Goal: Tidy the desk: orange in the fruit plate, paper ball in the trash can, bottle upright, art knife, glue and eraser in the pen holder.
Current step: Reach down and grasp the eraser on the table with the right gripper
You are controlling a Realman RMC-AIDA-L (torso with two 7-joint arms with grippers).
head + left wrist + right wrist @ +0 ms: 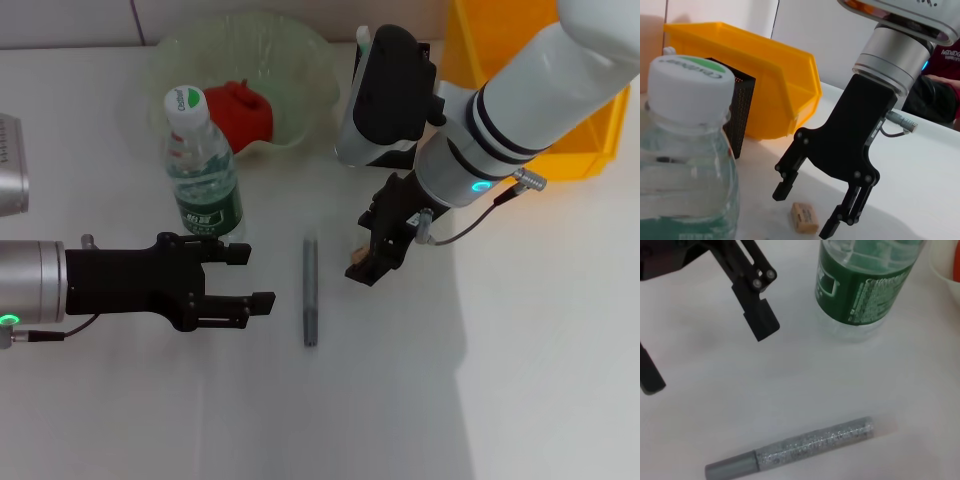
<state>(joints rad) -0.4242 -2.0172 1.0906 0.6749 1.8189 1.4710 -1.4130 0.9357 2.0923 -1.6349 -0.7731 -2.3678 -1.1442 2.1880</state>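
Green-labelled bottle point(203, 168) upright, label unreadable, left gripper point(245, 280) released beside it, right gripper point(812, 210) spread over eraser point(804, 217).

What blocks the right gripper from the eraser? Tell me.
Nothing visible does. The right gripper hangs open directly over the eraser on the table, one finger on each side, bare surface beneath. The glitter pen and bottle lie off to the side, near the left gripper.
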